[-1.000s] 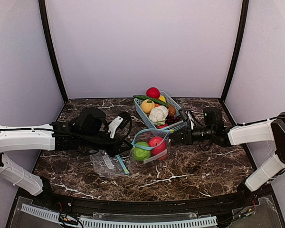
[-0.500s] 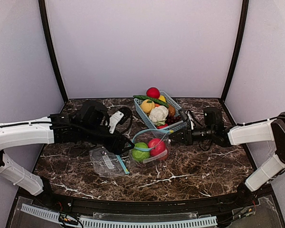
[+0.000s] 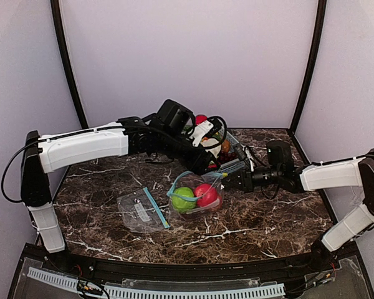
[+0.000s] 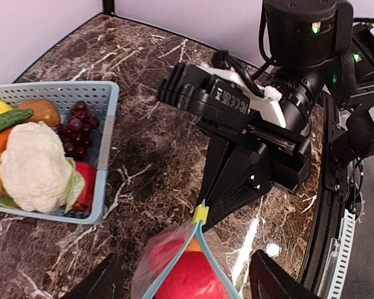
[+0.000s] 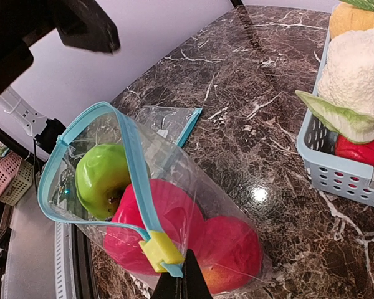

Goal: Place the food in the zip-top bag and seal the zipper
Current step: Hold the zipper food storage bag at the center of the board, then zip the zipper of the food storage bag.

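Note:
The zip-top bag (image 3: 196,198) stands on the marble table with its blue zipper mouth agape. Inside it are a green apple (image 5: 103,177) and red and pink fruits (image 5: 227,249). My right gripper (image 5: 182,283) is shut on the zipper's end, right beside the yellow slider (image 5: 161,250). From the right in the top view, the right gripper (image 3: 224,179) reaches the bag's rim. My left gripper (image 3: 204,163) hovers open above the bag's right end, between bag and basket, its fingers (image 4: 274,280) spread wide with nothing held. More food lies in the basket (image 4: 106,156).
The light-blue basket (image 3: 232,165) behind the bag holds a cauliflower (image 4: 34,165), grapes (image 4: 75,128) and other toy produce. A second, flat empty bag (image 3: 140,210) lies left of the filled one. The left arm partly hides the basket in the top view.
The left gripper opened, left the bag's left side and swung up and right to above the bag's right end. The right gripper kept its pinch on the zipper.

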`<state>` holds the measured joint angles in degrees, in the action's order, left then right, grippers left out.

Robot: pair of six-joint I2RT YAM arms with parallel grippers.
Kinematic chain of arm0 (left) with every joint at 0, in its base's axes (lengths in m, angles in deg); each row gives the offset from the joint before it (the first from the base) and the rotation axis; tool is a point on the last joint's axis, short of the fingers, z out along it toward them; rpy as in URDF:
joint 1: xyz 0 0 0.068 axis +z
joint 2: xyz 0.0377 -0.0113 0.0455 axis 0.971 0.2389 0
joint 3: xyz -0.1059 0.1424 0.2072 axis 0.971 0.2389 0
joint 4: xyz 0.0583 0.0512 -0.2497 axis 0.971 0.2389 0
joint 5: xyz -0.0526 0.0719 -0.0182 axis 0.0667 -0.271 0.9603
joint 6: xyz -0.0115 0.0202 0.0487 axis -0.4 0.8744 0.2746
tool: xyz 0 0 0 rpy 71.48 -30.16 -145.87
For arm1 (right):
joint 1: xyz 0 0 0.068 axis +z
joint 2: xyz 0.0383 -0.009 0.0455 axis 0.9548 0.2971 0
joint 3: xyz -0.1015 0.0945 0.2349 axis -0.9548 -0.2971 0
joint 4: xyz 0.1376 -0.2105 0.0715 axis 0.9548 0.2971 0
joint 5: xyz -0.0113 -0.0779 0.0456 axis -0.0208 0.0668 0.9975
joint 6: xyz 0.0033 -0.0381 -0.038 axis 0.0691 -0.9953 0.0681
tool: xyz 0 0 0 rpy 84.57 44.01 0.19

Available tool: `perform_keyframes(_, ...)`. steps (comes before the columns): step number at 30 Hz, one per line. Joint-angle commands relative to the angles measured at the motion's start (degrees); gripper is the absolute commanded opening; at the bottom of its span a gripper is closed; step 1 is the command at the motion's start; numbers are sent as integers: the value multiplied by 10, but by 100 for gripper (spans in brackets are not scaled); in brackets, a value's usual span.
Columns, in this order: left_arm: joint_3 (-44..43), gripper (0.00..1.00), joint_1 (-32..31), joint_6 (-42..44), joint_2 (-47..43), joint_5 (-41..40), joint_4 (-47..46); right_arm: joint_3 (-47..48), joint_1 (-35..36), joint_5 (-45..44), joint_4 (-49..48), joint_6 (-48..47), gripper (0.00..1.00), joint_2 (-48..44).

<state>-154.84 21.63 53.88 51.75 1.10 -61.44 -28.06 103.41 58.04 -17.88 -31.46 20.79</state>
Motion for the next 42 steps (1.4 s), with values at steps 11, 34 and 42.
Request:
perform_keyframes(11, -52, 49, -10, -4, 112, 74, -60, 23, 10, -6, 19, -12, 0, -10)
perform_keyframes(34, -47, 5, -10, 13, 121, 58, -43, 21, 11, -54, 37, -1, 0, -16)
perform_keyframes(42, -47, 1, -10, 35, 110, 46, -18, 23, 10, -97, 62, 15, 0, -24)
